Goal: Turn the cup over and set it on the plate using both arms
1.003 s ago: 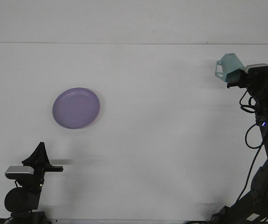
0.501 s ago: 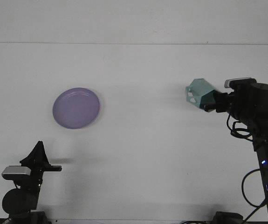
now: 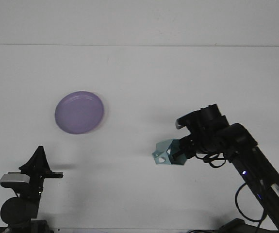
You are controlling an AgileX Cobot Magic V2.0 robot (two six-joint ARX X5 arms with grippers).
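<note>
**Teal cup low over the desk, plate waiting to the left**

Black and idle, the left claw [image 3: 41, 158] sits at the near-left edge; I cannot tell its opening. Up from it, the purple plate [image 3: 79, 112] lies bare on the white desk [image 3: 144, 77]. Right of centre, the right claw [image 3: 179, 151] is clamped on the teal cup [image 3: 166, 154], tipped sideways near the surface. Set it down gently, mouth up, within the left arm's reach.

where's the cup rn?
Front view: the cup is right of centre, held in the right gripper, low over the table, well right of and below the plate.
</note>
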